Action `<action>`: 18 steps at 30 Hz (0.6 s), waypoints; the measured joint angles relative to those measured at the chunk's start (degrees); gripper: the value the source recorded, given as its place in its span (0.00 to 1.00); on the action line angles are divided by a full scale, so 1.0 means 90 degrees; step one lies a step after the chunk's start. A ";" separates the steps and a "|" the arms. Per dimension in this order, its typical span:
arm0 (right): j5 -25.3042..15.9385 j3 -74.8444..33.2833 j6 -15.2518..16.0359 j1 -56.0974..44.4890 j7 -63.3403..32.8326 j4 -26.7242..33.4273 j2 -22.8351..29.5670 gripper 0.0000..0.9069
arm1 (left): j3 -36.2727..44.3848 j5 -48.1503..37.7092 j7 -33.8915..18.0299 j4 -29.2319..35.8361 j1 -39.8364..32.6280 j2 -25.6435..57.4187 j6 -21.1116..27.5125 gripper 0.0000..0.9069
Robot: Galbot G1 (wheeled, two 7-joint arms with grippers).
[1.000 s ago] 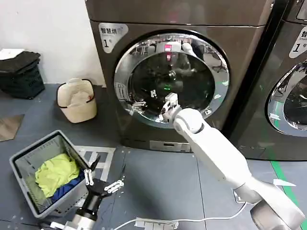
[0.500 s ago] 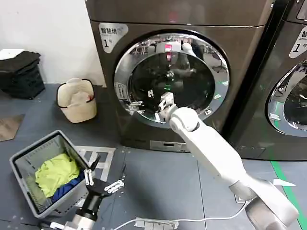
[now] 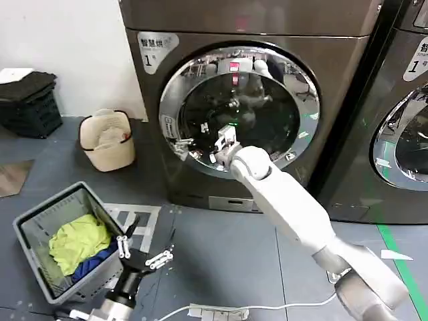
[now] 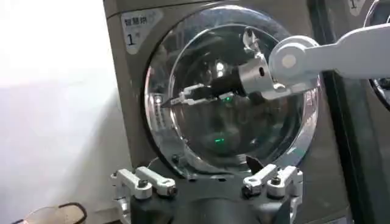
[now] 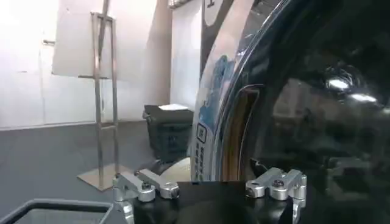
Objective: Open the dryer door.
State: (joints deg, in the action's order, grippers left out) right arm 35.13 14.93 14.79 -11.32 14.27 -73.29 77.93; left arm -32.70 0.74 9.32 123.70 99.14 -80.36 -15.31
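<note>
The dryer door (image 3: 239, 107), chrome-ringed with dark glass, is sitting shut on the bronze-grey machine (image 3: 200, 33). The right gripper (image 4: 183, 99) is reaching its left rim, fingers spread apart. The left gripper (image 3: 142, 251) is hanging open near the floor.

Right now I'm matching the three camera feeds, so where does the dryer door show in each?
Head view: dryer door upper centre, right gripper at its lower left.
Left wrist view: the door spans the middle.
Right wrist view: close up, edge-on.
Shared landmark: its chrome ring.
</note>
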 joint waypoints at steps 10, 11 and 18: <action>-0.0057 0.0028 -0.0001 0.0079 0.0061 0.0180 0.0143 1.00 | 0.0000 -0.0011 0.0001 0.0001 -0.0016 0.0003 0.0000 1.00; -0.0064 0.0034 -0.0001 0.0088 0.0065 0.0196 0.0161 1.00 | 0.0000 -0.0012 0.0001 0.0002 -0.0017 0.0003 0.0000 1.00; -0.0100 0.0063 -0.0009 0.0146 0.0121 0.0347 0.0275 1.00 | -0.0002 -0.0016 0.0002 0.0006 -0.0009 0.0001 0.0001 1.00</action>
State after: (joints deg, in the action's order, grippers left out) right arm 34.23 15.50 14.71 -10.00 15.36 -70.17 80.40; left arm -32.72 0.59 9.35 123.75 99.07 -80.35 -15.30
